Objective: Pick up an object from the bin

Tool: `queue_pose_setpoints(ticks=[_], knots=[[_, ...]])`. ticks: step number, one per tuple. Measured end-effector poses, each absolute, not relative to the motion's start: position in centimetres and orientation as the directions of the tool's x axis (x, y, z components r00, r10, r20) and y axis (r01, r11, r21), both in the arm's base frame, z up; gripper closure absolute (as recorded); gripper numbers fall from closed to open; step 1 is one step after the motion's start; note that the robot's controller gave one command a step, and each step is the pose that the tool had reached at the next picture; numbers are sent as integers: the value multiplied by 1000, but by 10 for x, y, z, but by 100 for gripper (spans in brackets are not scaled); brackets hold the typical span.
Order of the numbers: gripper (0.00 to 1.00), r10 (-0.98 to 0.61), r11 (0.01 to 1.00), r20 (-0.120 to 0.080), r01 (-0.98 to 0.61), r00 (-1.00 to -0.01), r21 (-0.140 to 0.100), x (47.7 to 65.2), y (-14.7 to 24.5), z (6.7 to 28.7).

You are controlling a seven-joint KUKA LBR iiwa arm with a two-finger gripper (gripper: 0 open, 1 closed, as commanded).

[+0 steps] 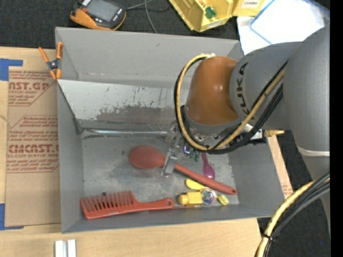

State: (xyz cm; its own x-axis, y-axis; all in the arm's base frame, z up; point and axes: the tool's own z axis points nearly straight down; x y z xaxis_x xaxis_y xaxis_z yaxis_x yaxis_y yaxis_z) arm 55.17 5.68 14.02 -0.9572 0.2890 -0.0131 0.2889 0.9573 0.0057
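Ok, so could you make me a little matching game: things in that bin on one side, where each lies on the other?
1 comb
2 round red thing
3 purple piece
4 yellow toy

A mid-floor, just left of the gripper
B just right of the gripper
C bottom left of the view
D bottom right, at the comb's handle end

Pairs: 1-C, 2-A, 3-B, 4-D.

The bin [69, 159] is dull, scuffed grey metal; the comb [115, 203] by its near edge looks smooth red plastic.
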Motion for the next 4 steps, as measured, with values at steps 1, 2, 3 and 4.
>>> queue_pose_setpoints(ticks=[1, 2, 3, 4], knots=[[0, 353, 936, 3, 353, -936, 1, 574, 66, 99], [0, 500, 866, -11, 500, -866, 10, 577, 80, 69], [100, 446, 895, 4, 446, -895, 0, 567, 77, 69], [100, 446, 895, 4, 446, -895, 0, 567, 77, 68]])
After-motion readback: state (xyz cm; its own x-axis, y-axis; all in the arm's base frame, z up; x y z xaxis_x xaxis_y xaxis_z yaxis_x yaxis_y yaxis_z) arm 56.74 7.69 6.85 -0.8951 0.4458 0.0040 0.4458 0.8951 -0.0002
